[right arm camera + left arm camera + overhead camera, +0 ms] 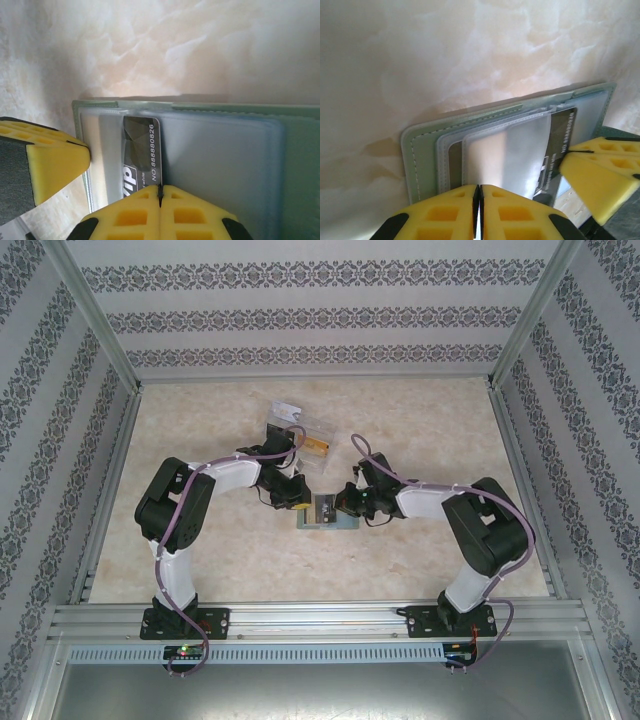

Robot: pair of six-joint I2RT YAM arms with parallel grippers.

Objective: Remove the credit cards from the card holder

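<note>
The pale green card holder (325, 512) lies open on the marbled table between both arms. My left gripper (479, 192) is shut on the far edge of the card holder (422, 155), where its clear sleeves run under the yellow fingers. A dark grey-black credit card (141, 142) with white numbers sticks partly out of a sleeve. My right gripper (160, 192) is shut on that card's edge. In the left wrist view the same card (565, 132) shows at the right, with the right arm's yellow finger (600, 175) on it. From above, the left gripper (300, 504) and the right gripper (346, 506) flank the holder.
A clear plastic compartment box (297, 435) stands just behind the holder, with a gold-orange card (316, 447) in it. Metal frame rails (300, 620) and patterned walls enclose the table. Bare tabletop lies to the far left and far right.
</note>
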